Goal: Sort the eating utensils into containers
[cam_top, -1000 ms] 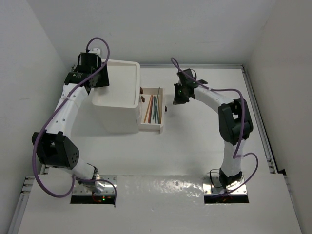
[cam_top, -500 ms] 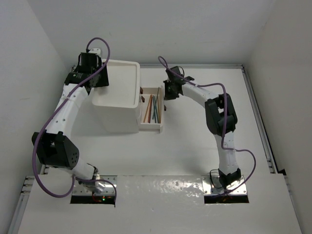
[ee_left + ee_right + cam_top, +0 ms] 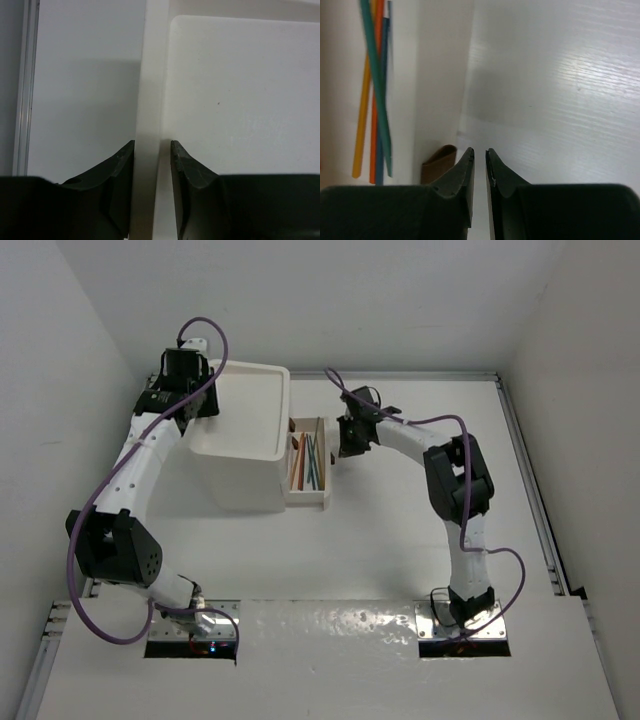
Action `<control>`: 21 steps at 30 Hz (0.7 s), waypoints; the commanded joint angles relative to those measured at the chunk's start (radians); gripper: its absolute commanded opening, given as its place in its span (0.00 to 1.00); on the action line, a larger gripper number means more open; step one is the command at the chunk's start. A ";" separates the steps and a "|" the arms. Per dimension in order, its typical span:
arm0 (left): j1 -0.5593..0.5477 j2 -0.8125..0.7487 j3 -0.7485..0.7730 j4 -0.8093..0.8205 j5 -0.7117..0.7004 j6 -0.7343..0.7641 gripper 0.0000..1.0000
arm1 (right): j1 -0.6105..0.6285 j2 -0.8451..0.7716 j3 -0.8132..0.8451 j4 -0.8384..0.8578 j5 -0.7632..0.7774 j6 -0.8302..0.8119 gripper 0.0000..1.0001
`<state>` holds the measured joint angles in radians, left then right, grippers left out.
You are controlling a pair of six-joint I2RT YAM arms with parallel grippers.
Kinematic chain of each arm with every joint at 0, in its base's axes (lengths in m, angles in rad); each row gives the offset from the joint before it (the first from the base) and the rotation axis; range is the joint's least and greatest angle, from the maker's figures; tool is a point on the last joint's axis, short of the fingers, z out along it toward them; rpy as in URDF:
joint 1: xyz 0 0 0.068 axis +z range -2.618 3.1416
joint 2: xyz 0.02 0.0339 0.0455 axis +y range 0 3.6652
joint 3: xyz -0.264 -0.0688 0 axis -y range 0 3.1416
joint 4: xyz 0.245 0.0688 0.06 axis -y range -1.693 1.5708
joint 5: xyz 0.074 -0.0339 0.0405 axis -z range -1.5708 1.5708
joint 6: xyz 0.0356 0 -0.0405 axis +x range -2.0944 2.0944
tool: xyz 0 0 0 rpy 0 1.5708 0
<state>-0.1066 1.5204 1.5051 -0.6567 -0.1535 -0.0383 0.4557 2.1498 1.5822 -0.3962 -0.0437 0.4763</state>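
Note:
The containers are a tall white drawer unit [image 3: 243, 420] with one drawer [image 3: 308, 498] pulled out to its right. Several thin eating utensils [image 3: 308, 458] in orange, teal and blue lie in that drawer; the right wrist view shows them as crossed sticks [image 3: 376, 75]. My left gripper [image 3: 200, 405] is shut on the rim [image 3: 152, 75] of the unit's tray-like top, one finger on each side [image 3: 152, 145]. My right gripper [image 3: 343, 445] is at the drawer's front wall, just right of its brown knob [image 3: 438, 164]. Its jaws [image 3: 480, 152] are almost together, with nothing between them.
White walls close in on the left, back and right. A metal rail [image 3: 530, 490] runs along the table's right edge. The right arm's purple cable [image 3: 440, 422] loops over the tabletop right of the drawer.
My right gripper swung left to the drawer's front wall, and the drawer slid a little toward the unit. The left jaws tightened on the rim.

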 commanded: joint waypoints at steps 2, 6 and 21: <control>-0.021 0.015 -0.031 0.022 0.072 0.005 0.27 | -0.020 -0.057 -0.037 0.046 0.012 -0.007 0.14; -0.021 0.020 -0.036 0.023 0.086 0.012 0.18 | -0.017 -0.039 -0.031 0.086 -0.039 0.011 0.15; -0.021 0.006 -0.098 0.068 0.196 0.034 0.02 | 0.089 0.062 0.053 0.236 -0.223 0.107 0.17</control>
<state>-0.1051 1.5063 1.4548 -0.5686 -0.1024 0.0010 0.5167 2.2036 1.6058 -0.2535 -0.1875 0.5362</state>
